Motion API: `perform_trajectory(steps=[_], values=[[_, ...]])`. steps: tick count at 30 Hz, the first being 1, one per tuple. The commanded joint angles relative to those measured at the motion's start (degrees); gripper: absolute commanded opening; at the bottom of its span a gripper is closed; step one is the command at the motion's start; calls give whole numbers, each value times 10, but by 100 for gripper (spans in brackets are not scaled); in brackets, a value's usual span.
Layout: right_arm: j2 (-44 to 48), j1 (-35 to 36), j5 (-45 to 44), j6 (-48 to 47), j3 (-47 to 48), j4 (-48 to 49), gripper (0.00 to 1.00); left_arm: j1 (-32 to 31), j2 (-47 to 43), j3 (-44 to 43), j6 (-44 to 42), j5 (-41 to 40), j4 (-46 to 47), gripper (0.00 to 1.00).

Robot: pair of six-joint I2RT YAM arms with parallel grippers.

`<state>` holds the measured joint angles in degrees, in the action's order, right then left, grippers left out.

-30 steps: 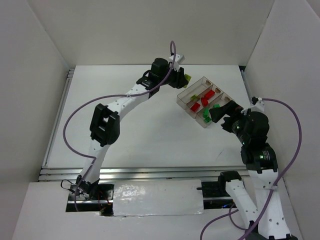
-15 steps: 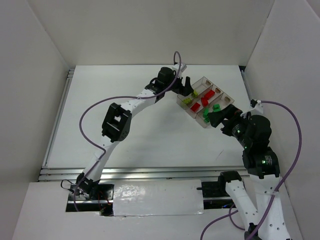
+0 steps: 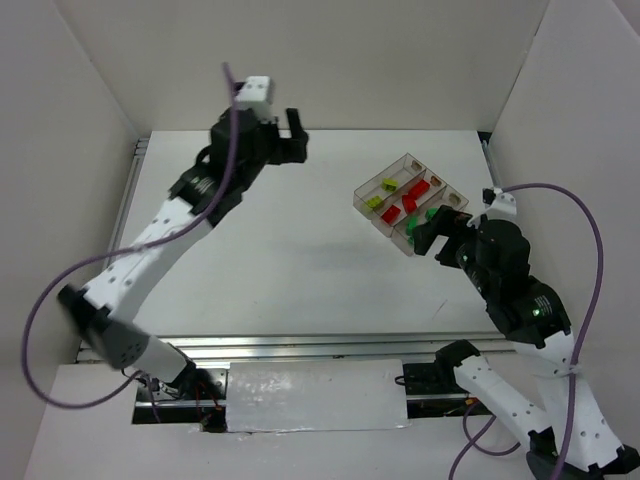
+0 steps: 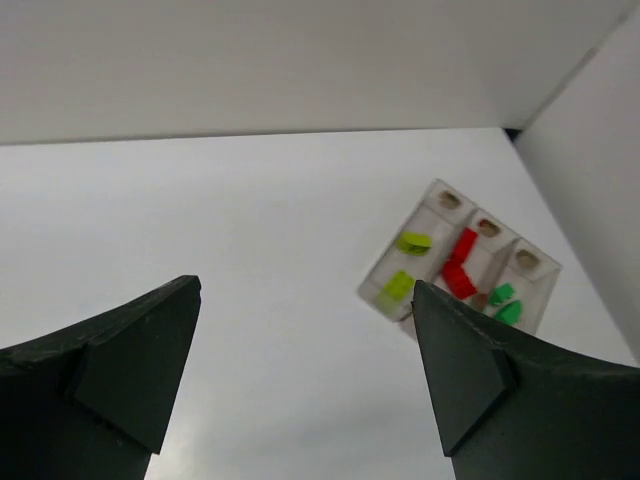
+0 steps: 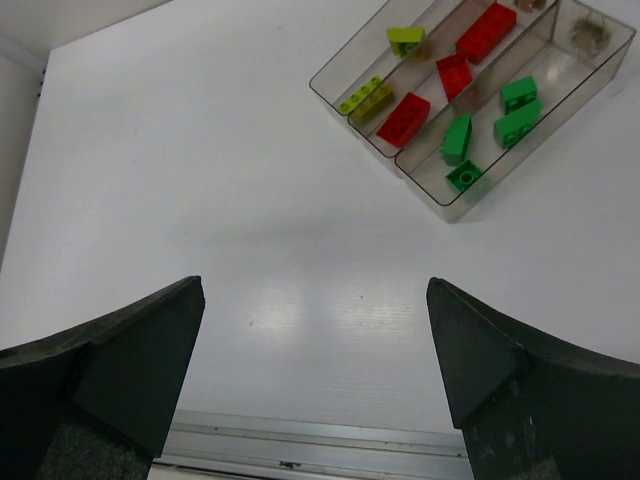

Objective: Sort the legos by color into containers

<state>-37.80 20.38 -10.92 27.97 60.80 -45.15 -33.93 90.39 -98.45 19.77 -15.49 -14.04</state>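
Legos [image 5: 404,119] in clear rectangular containers [image 5: 560,80]

The left fingers [image 4: 120,370] opened, dropped a yellow-green lego [image 3: 374,201] into the containers [image 3: 358,196] and withdrew.

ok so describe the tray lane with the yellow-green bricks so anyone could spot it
On the white table, find three clear trays joined side by side near the right arm. Take the outer lane facing the table's middle. It alone holds two yellow-green bricks; the next holds red bricks, the last green bricks.

Joined containers [image 5: 563,62] on white table [image 5: 250,200]
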Motion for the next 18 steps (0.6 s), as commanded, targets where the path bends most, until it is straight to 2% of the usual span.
perform_trajectory(steps=[1,2,4,8,12,18], values=[[-12,57,-124,-25,48,-36,100,4,-113,118,69,-161,-118,99],[-11,68,-129,-27,50,-39,100,4,-137,162,81,-171,-148,99],[-8,77,-140,-25,59,-49,100,4,-211,196,113,-219,-188,99],[33,84,-141,-18,67,-64,100,4,-330,271,139,-256,-246,99],[98,89,-98,-25,71,-77,100,4,-439,313,119,-266,-306,100],[150,88,-97,-27,108,-138,100,4,-576,381,122,-286,-346,100]])
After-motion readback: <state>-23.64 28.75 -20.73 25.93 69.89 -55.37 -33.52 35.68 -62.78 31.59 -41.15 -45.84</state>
